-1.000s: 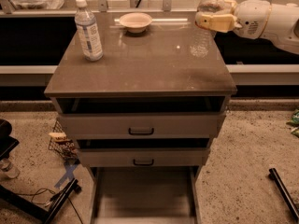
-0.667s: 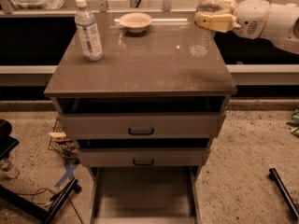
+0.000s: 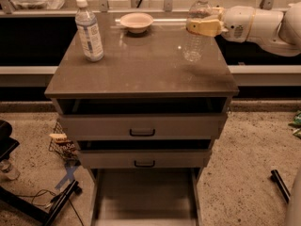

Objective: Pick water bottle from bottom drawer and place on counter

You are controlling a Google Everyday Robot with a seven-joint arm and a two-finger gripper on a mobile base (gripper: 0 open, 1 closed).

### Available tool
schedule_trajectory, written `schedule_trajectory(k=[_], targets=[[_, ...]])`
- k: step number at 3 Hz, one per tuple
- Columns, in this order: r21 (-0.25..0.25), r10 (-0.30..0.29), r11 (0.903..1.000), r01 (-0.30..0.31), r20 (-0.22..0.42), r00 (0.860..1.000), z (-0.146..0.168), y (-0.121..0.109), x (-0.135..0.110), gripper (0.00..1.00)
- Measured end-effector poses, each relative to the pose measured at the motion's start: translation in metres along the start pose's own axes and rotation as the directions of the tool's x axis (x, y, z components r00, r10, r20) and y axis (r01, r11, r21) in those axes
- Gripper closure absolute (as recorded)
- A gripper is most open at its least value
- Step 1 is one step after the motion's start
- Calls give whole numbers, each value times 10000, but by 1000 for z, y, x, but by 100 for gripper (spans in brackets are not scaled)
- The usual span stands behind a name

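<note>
A: Starting at the left, what stands on the counter (image 3: 141,74)?

B: A labelled bottle (image 3: 89,29) at the back left, a small bowl (image 3: 136,21) behind the middle, then the water bottle (image 3: 193,46) towards the right back corner.

A: Is it held?

B: Yes. The gripper (image 3: 201,26) reaches in from the right and is clamped round its upper body, below the cap.

A: Any change in the last second?

B: It has come a little left and lower. The base looks at or just above the slab; I cannot tell which.

A: And the bottom drawer (image 3: 146,197)?

B: Open, well below. I judge that only the set-down and release remain.
</note>
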State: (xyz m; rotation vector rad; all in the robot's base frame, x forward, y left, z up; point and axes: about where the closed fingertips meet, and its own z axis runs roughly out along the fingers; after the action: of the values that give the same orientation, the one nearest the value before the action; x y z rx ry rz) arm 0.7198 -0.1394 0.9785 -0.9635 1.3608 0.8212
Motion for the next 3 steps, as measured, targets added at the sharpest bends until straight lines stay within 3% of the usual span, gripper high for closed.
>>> schedule_trajectory(k=[2, 3], targets=[[835, 638, 9944, -648, 156, 9978, 34, -30, 21, 100], [1034, 961, 9902, -942, -135, 9953, 41, -38, 33, 100]])
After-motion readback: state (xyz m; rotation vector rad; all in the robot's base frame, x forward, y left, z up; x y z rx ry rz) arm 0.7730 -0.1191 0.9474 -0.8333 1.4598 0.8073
